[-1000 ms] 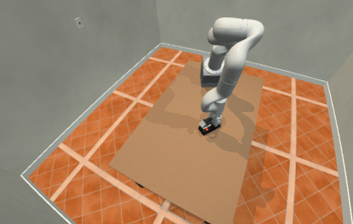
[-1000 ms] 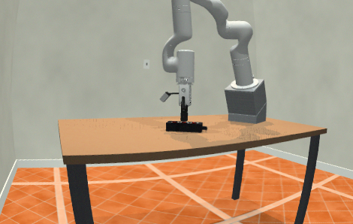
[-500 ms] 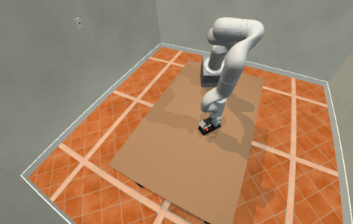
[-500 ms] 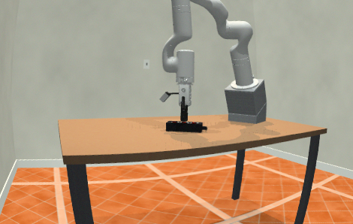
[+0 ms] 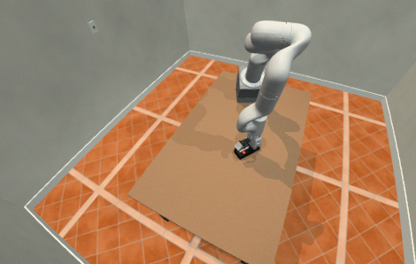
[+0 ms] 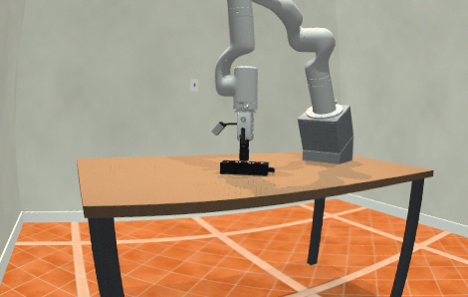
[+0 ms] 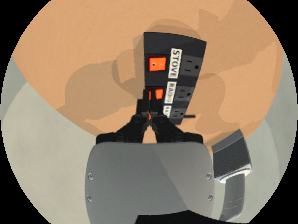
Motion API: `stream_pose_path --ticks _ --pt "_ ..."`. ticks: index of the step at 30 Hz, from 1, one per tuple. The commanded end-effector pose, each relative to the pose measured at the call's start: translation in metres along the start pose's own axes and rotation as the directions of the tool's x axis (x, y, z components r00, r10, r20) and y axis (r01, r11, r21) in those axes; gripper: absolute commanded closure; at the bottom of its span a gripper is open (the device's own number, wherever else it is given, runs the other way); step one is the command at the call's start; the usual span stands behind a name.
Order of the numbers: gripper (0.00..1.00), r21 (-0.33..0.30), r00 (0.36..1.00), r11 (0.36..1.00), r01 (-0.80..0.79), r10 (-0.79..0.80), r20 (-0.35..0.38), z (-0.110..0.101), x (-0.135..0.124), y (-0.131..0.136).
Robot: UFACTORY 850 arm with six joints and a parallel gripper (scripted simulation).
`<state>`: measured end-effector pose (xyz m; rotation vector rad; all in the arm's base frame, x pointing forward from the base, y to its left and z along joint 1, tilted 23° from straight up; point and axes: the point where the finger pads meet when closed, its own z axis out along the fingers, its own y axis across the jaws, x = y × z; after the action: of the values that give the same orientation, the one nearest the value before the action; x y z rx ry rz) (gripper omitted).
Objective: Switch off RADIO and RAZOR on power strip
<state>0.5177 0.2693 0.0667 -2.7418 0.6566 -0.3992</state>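
Observation:
A black power strip (image 5: 244,155) (image 6: 245,167) (image 7: 174,72) lies flat on the wooden table (image 5: 204,186) (image 6: 160,184). In the wrist view its far switch (image 7: 157,63) glows orange beside a white label (image 7: 174,64). A second orange switch (image 7: 157,94) sits nearer, with another label (image 7: 166,99) beside it. My gripper (image 7: 149,97) (image 6: 243,148) (image 5: 248,145) is shut and empty. It points straight down, with its fingertips at the near part of the strip, just by the second switch. The nearest part of the strip is hidden behind the fingers.
The arm's grey base (image 5: 249,89) (image 6: 326,135) stands at the far end of the table. The strip's short cord end (image 6: 271,170) sticks out to the right. Tiled floor (image 5: 107,146) surrounds the table.

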Motion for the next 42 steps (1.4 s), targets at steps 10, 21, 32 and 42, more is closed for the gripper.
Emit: stream_pose_path --ticks 10,21,32,42 --pt "1.0 0.001 1.0 1.0 0.0 0.0 -0.001 -0.0004 0.0005 -0.0006" --pt "1.0 0.001 1.0 1.0 0.0 0.0 -0.001 0.0006 0.0005 -0.0006" --pt "1.0 0.001 1.0 1.0 0.0 0.0 -0.001 0.0044 0.0005 -0.0006" --pt "1.0 0.001 1.0 1.0 0.0 0.0 -0.001 0.0078 0.0005 -0.0006"
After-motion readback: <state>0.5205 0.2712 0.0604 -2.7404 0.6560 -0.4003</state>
